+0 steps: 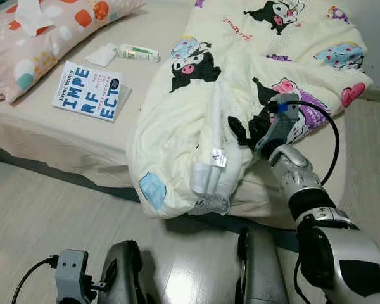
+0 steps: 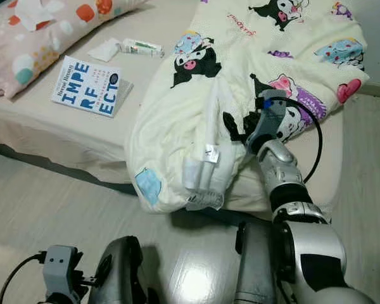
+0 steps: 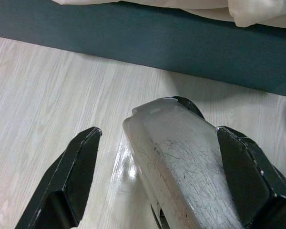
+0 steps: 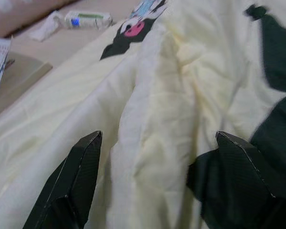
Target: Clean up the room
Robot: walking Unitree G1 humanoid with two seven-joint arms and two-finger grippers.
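Pressing into quilt point(image 1: 240, 69) | right tool point(image 1: 240, 134) spread wide, fold between fingers

Left hand point(image 3: 157, 176) fingers spread, straddling silver leg point(image 3: 181, 162) above pale wood floor point(image 3: 43, 95).

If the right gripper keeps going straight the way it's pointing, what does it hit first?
Most likely the cream cartoon-print comforter: the right gripper is open with a raised fold of it directly between the fingers, seemingly very close.

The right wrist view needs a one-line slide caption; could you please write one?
Open right gripper straddling a raised fold of the cream cartoon-print comforter on the bed.
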